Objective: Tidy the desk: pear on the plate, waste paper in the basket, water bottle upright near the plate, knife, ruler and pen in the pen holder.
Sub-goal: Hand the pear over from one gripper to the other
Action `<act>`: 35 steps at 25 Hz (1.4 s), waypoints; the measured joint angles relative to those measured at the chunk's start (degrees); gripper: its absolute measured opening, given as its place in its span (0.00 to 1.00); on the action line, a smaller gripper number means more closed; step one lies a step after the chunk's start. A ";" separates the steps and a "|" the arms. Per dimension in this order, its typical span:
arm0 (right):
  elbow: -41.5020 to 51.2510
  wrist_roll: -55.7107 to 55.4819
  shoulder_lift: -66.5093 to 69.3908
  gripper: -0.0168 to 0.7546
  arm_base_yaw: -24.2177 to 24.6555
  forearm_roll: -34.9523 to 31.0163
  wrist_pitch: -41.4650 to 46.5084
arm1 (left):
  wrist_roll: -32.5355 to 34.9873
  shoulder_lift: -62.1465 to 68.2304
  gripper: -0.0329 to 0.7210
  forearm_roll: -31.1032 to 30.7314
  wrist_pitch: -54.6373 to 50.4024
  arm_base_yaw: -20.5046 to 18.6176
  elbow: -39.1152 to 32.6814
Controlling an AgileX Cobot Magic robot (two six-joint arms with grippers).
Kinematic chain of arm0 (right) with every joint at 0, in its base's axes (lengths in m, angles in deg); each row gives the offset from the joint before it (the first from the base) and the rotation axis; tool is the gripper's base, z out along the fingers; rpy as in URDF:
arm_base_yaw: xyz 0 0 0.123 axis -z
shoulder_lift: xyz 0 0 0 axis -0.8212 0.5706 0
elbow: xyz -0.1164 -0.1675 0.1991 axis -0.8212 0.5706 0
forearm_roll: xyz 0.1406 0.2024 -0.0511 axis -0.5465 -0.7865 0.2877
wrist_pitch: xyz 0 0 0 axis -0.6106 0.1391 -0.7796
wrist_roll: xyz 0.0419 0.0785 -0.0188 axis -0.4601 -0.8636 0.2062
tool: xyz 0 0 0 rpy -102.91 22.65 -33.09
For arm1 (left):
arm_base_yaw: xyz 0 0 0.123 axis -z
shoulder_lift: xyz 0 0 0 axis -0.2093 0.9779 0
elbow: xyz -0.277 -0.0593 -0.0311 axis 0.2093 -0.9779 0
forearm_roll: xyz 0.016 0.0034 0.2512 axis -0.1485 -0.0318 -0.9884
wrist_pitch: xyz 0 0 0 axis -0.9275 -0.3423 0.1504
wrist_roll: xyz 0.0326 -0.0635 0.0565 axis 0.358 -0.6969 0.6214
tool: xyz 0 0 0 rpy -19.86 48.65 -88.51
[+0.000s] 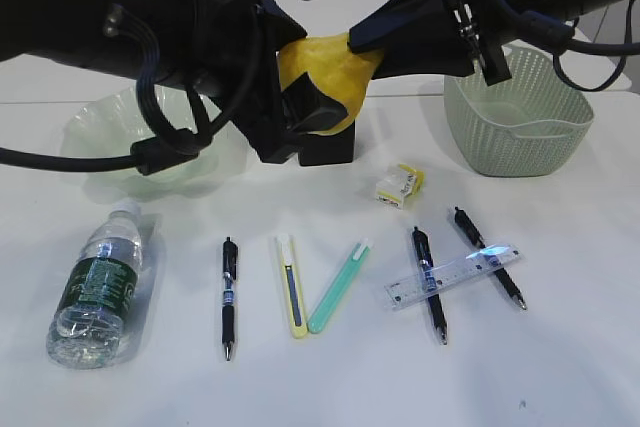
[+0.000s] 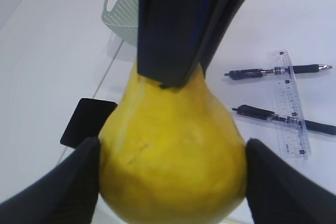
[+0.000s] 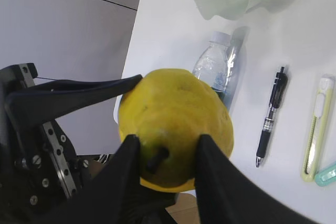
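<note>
Spread across the plain white desk, clutter for sorting. Blocking much of the far side, two black arms, both cut off by the picture's top edge. At far right, half hidden behind an arm, a sage-green perforated plastic basket; at far left, partly hidden, a pale green wavy-rimmed glass plate. Held in mid-air at far centre, a yellow pear: left gripper set wide against its belly, right gripper pinched narrow around the neck beside the stem. Beneath, mostly hidden, a matte black square pen holder. Lying near left, a clear white-capped water bottle. Near right, a transparent plastic ruler across two pens. Small white-and-yellow waste paper near the centre.
</note>
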 joint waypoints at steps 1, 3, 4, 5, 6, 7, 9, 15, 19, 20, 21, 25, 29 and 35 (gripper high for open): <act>0.00 0.00 0.00 0.30 0.00 0.00 0.00 | 0.00 0.00 0.75 0.00 0.00 0.00 0.00; 0.00 0.00 0.00 0.30 0.00 0.00 0.00 | 0.00 0.00 0.74 0.00 0.00 0.00 0.00; 0.00 0.00 0.00 0.30 0.00 0.00 0.00 | 0.00 0.00 0.74 0.00 0.00 0.00 0.00; 0.00 0.00 0.00 0.30 0.00 0.00 0.00 | 0.00 0.00 0.74 0.00 0.00 0.00 0.00; 0.00 0.00 0.00 0.30 0.00 0.00 0.00 | 0.00 0.00 0.74 0.00 0.00 0.00 0.00; 0.00 0.00 0.00 0.30 0.00 0.00 0.00 | 0.00 0.00 0.74 0.00 0.00 0.00 0.00; 0.00 0.00 0.00 0.30 0.00 0.00 0.00 | 0.00 0.00 0.74 0.00 0.09 0.00 0.00; 0.00 0.12 0.00 0.30 0.00 -0.10 -0.05 | 0.00 0.00 0.74 0.00 0.44 0.00 0.00; 0.00 0.12 0.00 0.30 0.00 -0.21 -0.14 | 0.00 0.00 0.74 -0.12 0.72 0.00 0.00; 0.00 0.12 0.00 0.30 0.00 -0.21 -0.14 | 0.00 0.01 0.74 -0.12 0.72 0.00 0.00; 0.00 0.14 0.00 0.30 0.00 -0.21 -0.18 | 0.00 0.01 0.74 -0.22 0.82 0.00 0.00; 0.00 0.24 0.00 0.31 0.00 -0.21 -0.18 | 0.00 0.01 0.74 -0.22 0.82 0.00 0.00; 0.00 0.27 0.00 0.33 0.00 -0.30 -0.18 | 0.00 0.11 0.74 -0.22 0.93 0.00 0.00; 0.00 0.38 0.00 0.39 0.00 -0.56 -0.18 | 0.00 0.11 0.74 -2.17 1.17 0.00 0.00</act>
